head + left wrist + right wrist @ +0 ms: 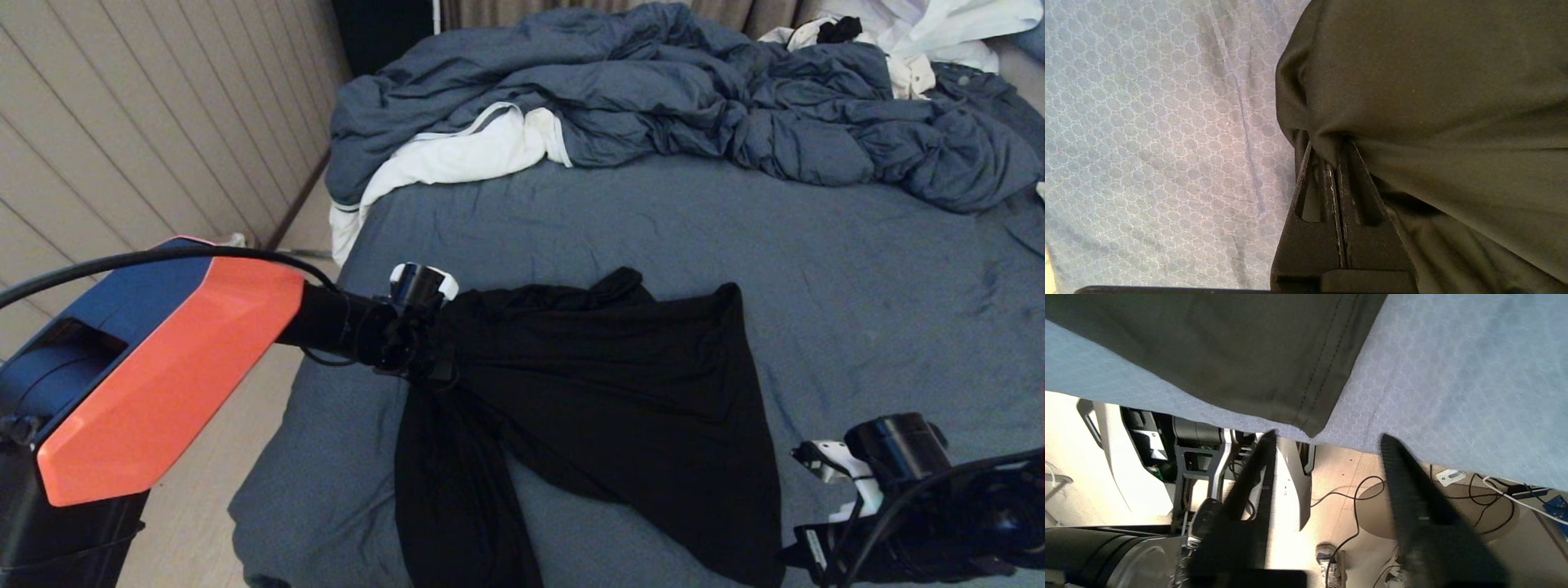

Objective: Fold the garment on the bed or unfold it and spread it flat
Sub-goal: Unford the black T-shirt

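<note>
Now the black garment (604, 392) lies partly spread on the bed (857, 269), fanning from the left pincer (420, 359), which is clamped on its bunched left edge. Its free hemmed corner (1312, 426) sits at the near bed edge, just beyond the right pincer (1327, 443), whose jaws stand apart and empty, making it the nearer arm.

A lived-in bedroom is showing here: a wide bed (857, 294) in a slate-blue sheet, a rumpled duvet (694, 98) lying bunched at its far end, white cloth (457, 155) spilling out, and panelled wall (122, 147) running alongside.
</note>
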Robot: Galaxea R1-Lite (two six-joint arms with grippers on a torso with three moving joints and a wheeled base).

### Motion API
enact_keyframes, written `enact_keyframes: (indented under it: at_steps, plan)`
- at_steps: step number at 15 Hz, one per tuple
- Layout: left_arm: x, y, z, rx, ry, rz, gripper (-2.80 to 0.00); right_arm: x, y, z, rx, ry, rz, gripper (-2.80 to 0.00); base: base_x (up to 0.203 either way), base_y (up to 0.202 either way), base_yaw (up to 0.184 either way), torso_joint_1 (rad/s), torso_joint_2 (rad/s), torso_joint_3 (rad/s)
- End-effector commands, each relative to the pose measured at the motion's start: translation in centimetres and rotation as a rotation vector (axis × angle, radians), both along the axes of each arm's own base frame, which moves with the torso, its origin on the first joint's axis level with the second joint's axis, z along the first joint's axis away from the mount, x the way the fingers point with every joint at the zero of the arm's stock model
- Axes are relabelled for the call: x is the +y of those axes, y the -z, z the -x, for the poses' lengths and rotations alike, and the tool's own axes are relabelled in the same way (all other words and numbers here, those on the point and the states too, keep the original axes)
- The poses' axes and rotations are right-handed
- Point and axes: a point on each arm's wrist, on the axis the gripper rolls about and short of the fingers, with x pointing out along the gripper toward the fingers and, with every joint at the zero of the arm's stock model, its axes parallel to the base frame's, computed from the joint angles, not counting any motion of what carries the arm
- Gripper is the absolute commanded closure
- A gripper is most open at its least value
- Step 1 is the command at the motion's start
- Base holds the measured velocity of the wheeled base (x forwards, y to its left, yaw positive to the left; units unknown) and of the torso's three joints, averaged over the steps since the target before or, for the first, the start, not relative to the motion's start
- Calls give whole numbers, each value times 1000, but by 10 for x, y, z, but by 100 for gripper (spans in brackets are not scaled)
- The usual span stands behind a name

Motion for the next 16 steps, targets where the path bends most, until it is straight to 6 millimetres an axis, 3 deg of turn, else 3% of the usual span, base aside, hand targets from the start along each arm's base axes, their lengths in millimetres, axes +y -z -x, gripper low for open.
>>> enact_keyframes:
  at_steps: [1,7,11,12,16]
  plan:
    - [0,2,-1,3,-2,-2,0,0,17,-7,40,-6,2,-280,0,0,0,0,0,0]
    - [-1,6,-2,9,-3,-5,0,5,49,-17,40,-26,2,-280,0,0,0,0,0,0]
    - [-1,7,-3,9,-3,-5,0,13,48,-25,0,-39,5,-280,0,0,0,0,0,0]
    - [-2,8,-2,11,-2,-6,0,12,48,-26,-1,-33,15,0,0,0,0,0,0,0]
    - [-3,13,-3,20,-1,-11,0,16,53,-24,-6,-49,15,0,0,0,0,0,0,0]
